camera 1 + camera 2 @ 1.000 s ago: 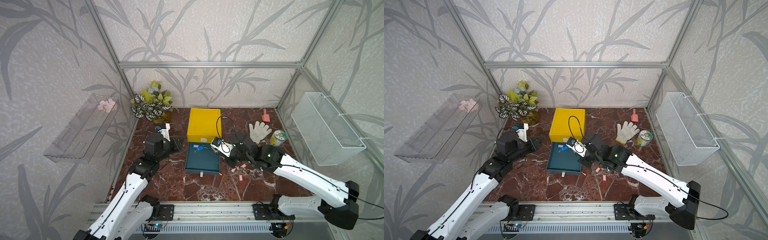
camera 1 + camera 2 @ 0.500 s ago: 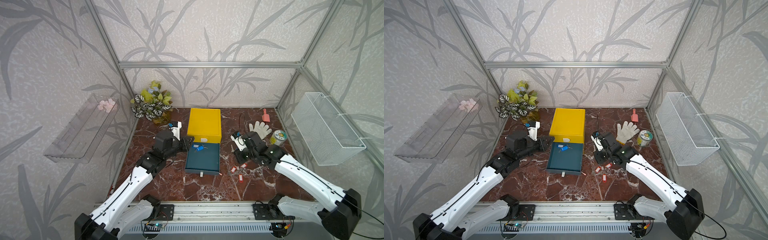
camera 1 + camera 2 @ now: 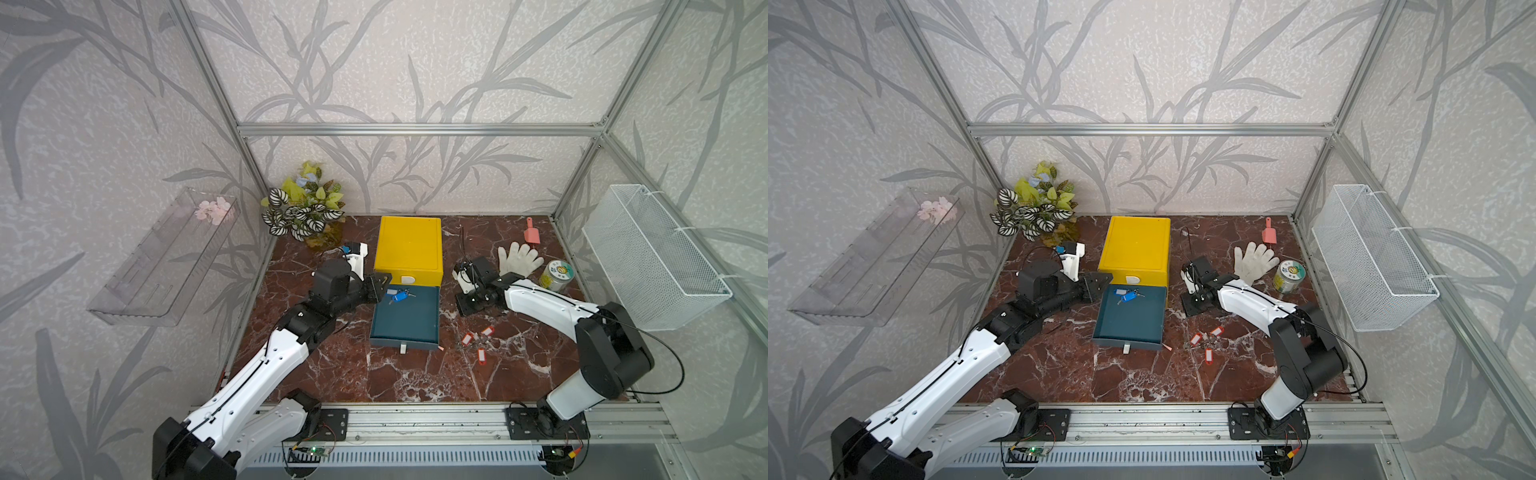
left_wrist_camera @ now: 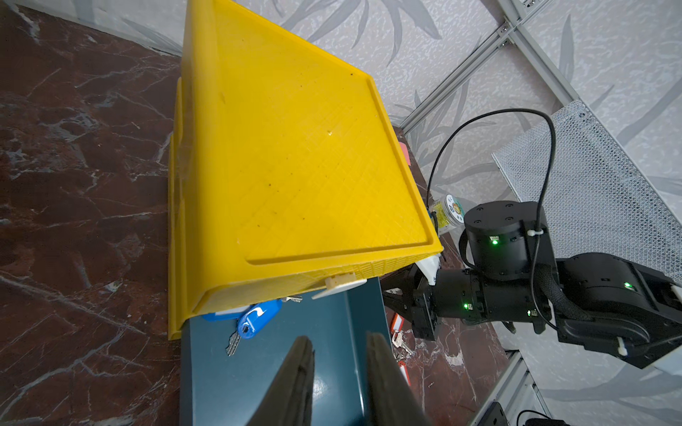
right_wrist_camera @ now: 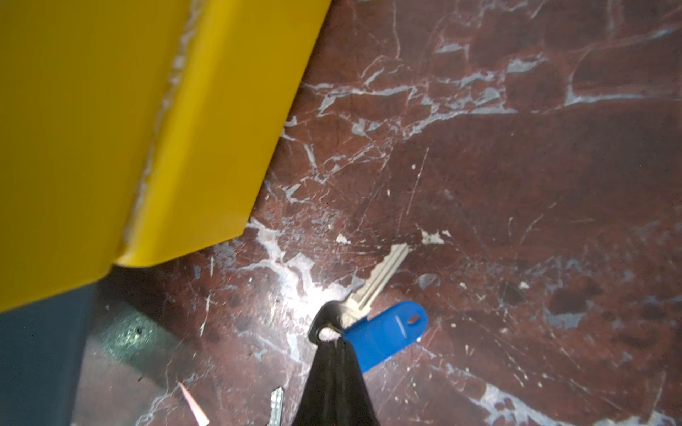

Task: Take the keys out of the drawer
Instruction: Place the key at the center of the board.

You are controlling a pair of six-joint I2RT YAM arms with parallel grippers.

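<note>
The teal drawer (image 3: 405, 318) (image 3: 1129, 320) stands pulled out of the yellow cabinet (image 3: 409, 247) (image 3: 1136, 249). Blue-tagged keys (image 3: 400, 296) (image 3: 1128, 296) (image 4: 254, 321) lie at its back, partly under the cabinet front. My left gripper (image 3: 380, 284) (image 3: 1100, 283) (image 4: 339, 343) hangs open over the drawer's back left, nothing between its fingers (image 4: 300, 369). My right gripper (image 3: 467, 305) (image 3: 1196, 307) (image 5: 334, 343) is shut on the ring of a blue-tagged key (image 5: 383, 333), held above the marble right of the drawer. Red-tagged keys (image 3: 476, 338) (image 3: 1206, 338) lie on the table.
A white glove (image 3: 519, 257), a small jar (image 3: 557, 276) and a pink scoop (image 3: 531, 235) sit at the back right. A plant (image 3: 305, 212) fills the back left corner. A wire basket (image 3: 652, 257) and a clear shelf (image 3: 162, 257) hang on the side walls.
My right gripper has drawn away from the drawer to its right side, carrying the blue-tagged key. My left gripper has advanced to the drawer's back left corner.
</note>
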